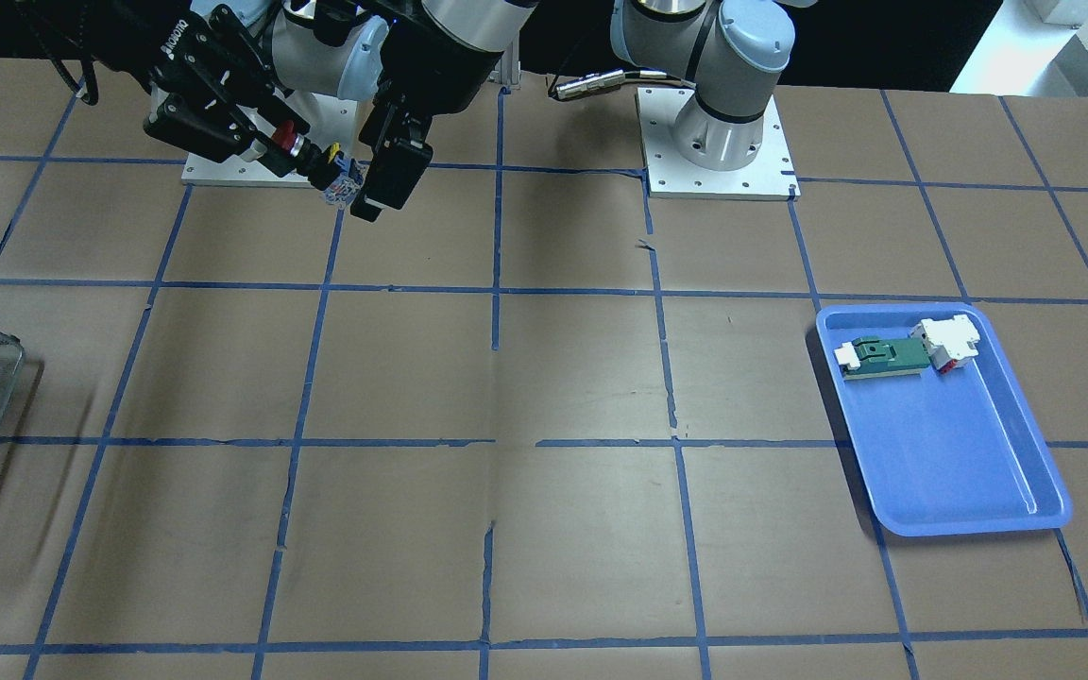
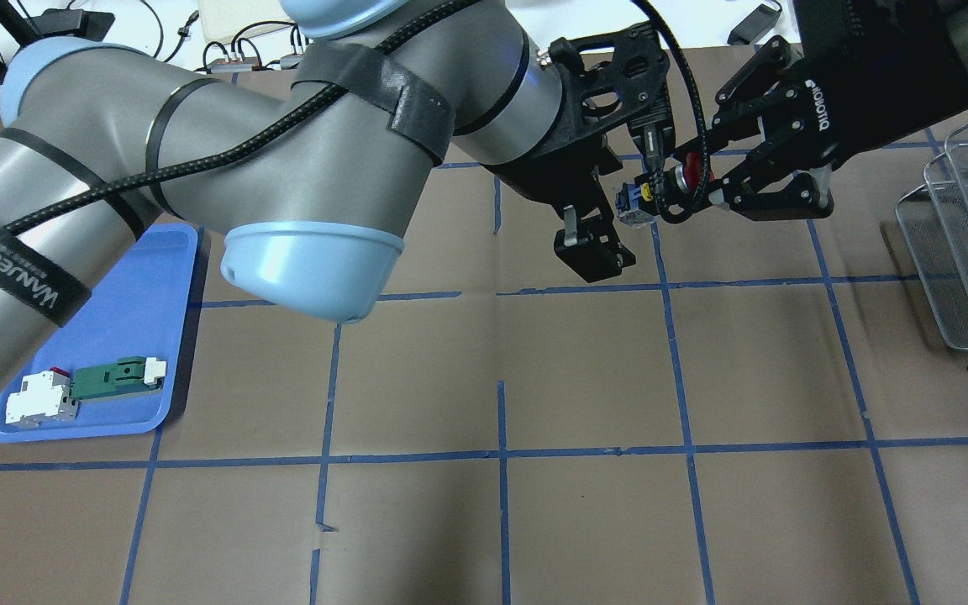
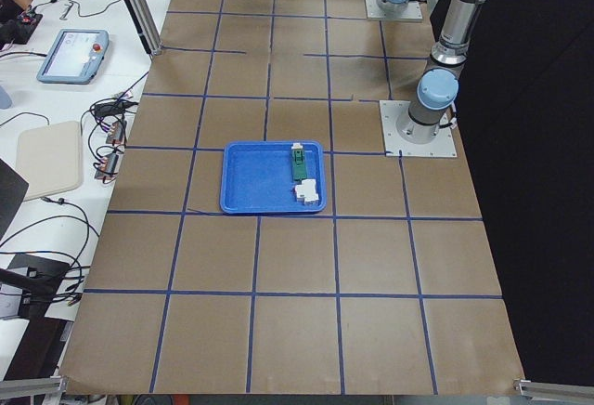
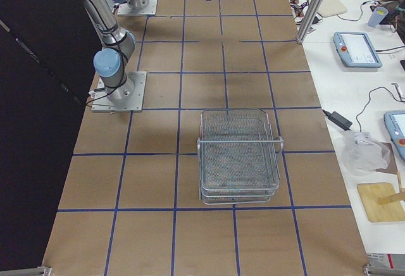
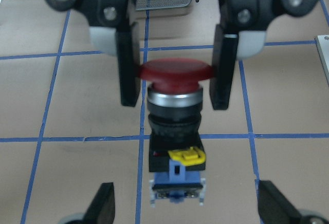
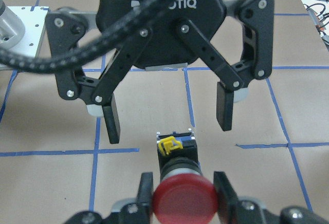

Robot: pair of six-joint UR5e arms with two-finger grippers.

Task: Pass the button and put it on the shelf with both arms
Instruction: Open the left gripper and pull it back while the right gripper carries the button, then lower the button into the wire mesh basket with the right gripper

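The button (image 2: pixel 660 189) hangs in mid-air, lying sideways, above the back of the table. My right gripper (image 2: pixel 694 181) is shut on its red cap. This shows in the left wrist view (image 5: pixel 175 80) and in the right wrist view (image 6: pixel 183 196). My left gripper (image 2: pixel 623 197) is open. Its fingers (image 6: pixel 110 124) stand on either side of the button's pale blue base (image 5: pixel 177 185) without touching it. In the front view the button (image 1: pixel 317 165) sits between both grippers. The wire-mesh shelf (image 2: pixel 963 244) stands on the table to the right, apart from both.
A blue tray (image 2: pixel 114 336) at the table's left holds a flat green board (image 2: pixel 114 378) and a white-and-red block (image 2: pixel 39 399). The left arm's elbow (image 2: pixel 307 260) hangs over the table near the tray. Blue tape lines grid the brown tabletop.
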